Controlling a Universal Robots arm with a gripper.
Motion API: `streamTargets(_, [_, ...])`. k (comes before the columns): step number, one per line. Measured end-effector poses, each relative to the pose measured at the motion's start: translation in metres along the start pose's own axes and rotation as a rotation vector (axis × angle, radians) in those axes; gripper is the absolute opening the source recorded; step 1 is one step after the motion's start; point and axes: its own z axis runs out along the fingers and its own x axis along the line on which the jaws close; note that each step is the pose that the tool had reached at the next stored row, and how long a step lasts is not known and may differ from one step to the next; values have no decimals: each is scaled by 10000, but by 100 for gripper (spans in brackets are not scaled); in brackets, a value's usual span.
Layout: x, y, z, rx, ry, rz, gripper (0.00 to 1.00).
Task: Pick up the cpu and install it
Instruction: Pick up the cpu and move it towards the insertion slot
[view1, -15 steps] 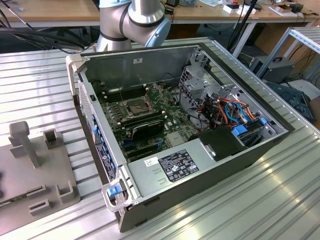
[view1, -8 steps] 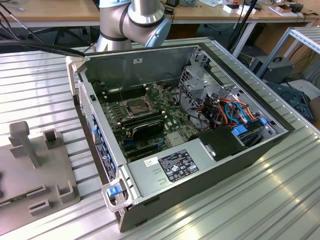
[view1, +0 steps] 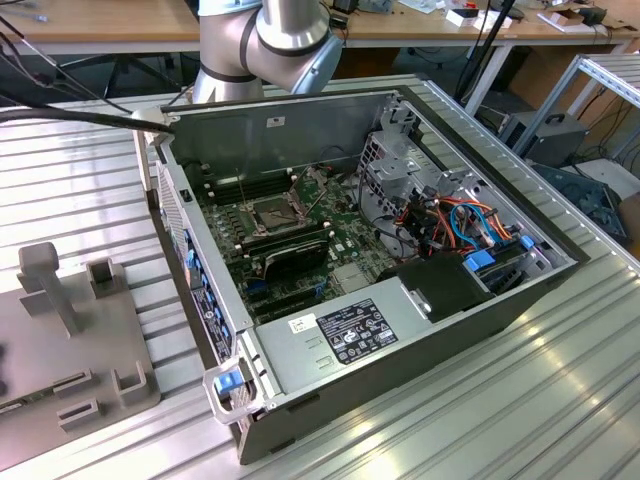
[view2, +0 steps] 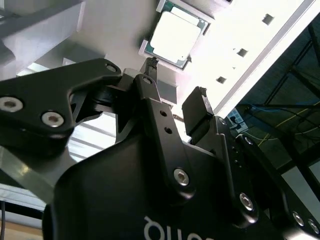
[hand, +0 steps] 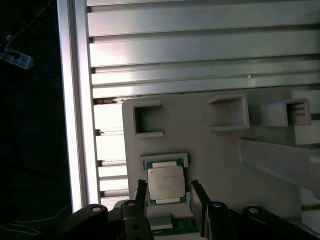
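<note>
Black gripper (view2: 174, 80) jaws apart, poised over the cpu (hand: 165, 181), not clamped. Cpu sits in grey holder plate (hand: 220, 150) on bench. Farther off, PC socket (view1: 272, 212) looks empty: pickup & install both left.

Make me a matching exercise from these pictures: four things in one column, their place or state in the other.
1 cpu
2 gripper
3 socket
4 computer case

A side panel off, on the slatted table
B on the motherboard
C in the grey holder
D open, straddling the cpu

Pairs: 1-C, 2-D, 3-B, 4-A
</note>
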Motion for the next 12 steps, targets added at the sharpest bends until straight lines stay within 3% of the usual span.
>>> streamTargets(3, [-4, -48, 40, -1, 1, 0, 48])
streamTargets(12, [-2, -66, 164, 4, 59, 2, 48])
